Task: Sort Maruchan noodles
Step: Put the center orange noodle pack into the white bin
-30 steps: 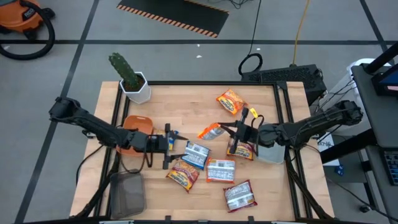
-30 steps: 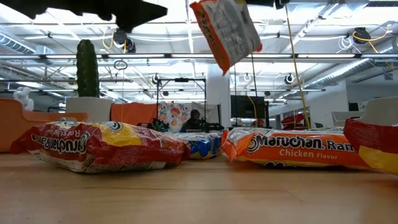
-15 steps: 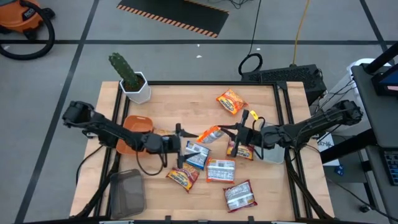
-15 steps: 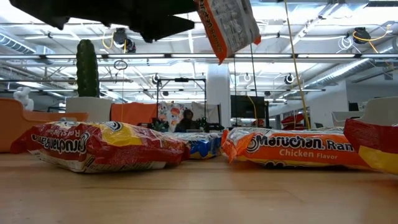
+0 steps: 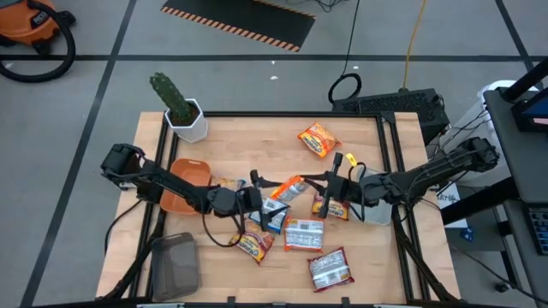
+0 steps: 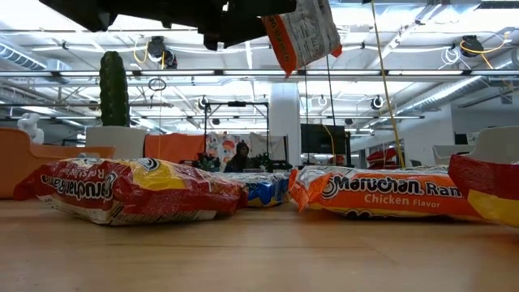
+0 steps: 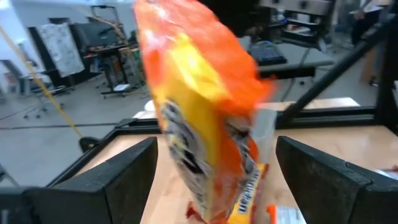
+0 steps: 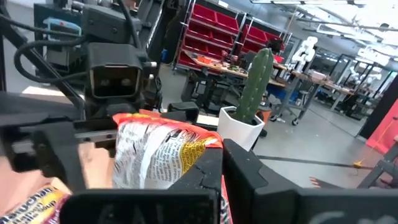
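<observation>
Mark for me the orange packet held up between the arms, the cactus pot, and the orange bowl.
Orange-yellow crinkly noodle packet (image 5: pixel 291 186), high view, middle of its upper face.
White faceted pot with green cactus (image 5: pixel 188 121), high view, pot's front wall.
Orange plastic bowl (image 5: pixel 181 175), high view, bare inside near the rim.

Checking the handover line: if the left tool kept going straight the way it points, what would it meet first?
The orange packet held up by the right tool. It hangs between the open fingers of the left tool, apparently not yet touching; depth is unclear.

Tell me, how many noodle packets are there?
7: top one, held one, one under right gripper, blue one, three along the front. More may hide.
</observation>
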